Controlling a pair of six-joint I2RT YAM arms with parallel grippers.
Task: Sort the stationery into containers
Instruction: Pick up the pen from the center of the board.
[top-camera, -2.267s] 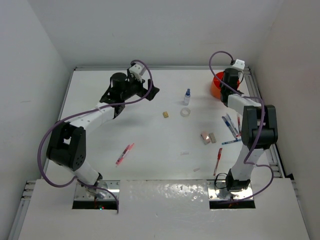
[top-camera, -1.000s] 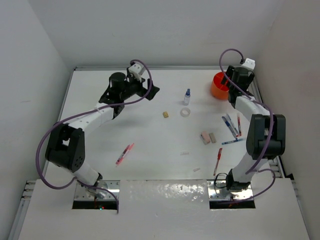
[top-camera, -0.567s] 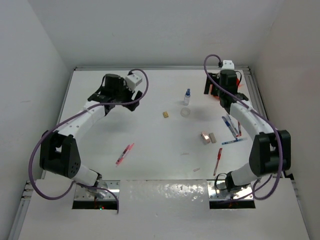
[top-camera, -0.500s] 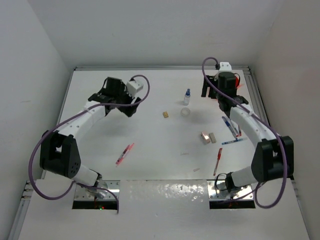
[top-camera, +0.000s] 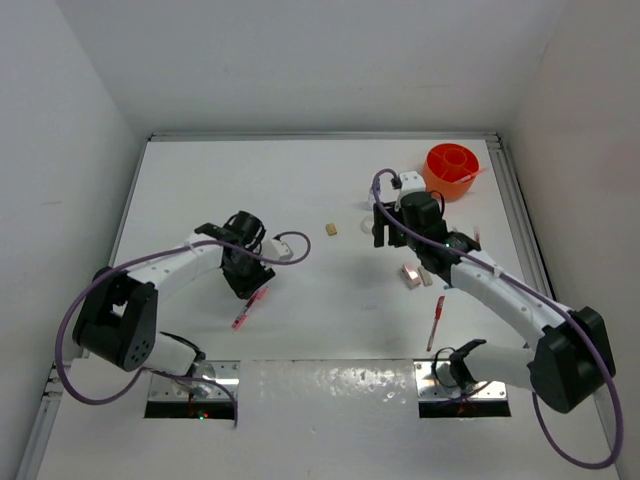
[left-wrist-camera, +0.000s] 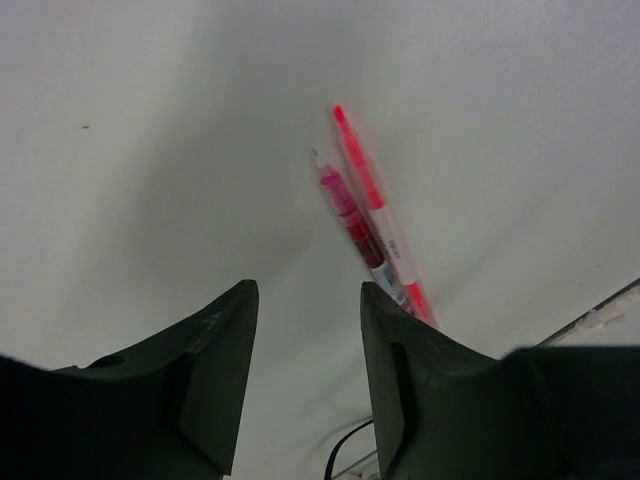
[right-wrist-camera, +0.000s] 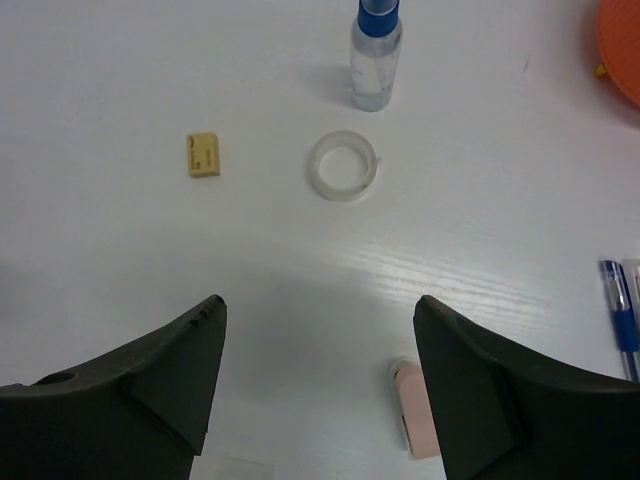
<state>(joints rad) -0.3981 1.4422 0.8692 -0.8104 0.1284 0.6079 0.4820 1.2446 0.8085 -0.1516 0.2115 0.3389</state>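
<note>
Two thin pens (left-wrist-camera: 372, 222), one pink and one red, lie side by side on the white table, just ahead of my left gripper (left-wrist-camera: 305, 335); from above they show as the pink pens (top-camera: 250, 307). That gripper (top-camera: 250, 280) is open with only table between its fingers. My right gripper (right-wrist-camera: 320, 335) is open and hangs over bare table. Ahead of it lie the clear tape ring (right-wrist-camera: 342, 166), the blue-capped bottle (right-wrist-camera: 376, 58) and a tan eraser (right-wrist-camera: 203, 155). A pink-white eraser (right-wrist-camera: 418, 412) lies by its right finger. The orange tub (top-camera: 452, 170) stands at the back right.
A red pen (top-camera: 437, 322) lies near the front right, and a blue pen (right-wrist-camera: 620, 316) shows at the right edge of the right wrist view. The tan eraser (top-camera: 330, 229) sits mid-table. A second eraser (top-camera: 426, 276) lies beside the pink one (top-camera: 409, 275).
Both arms swung from the back of the table toward the middle. The left one came down over the pink pens with narrower jaws. The right one left the tub.
</note>
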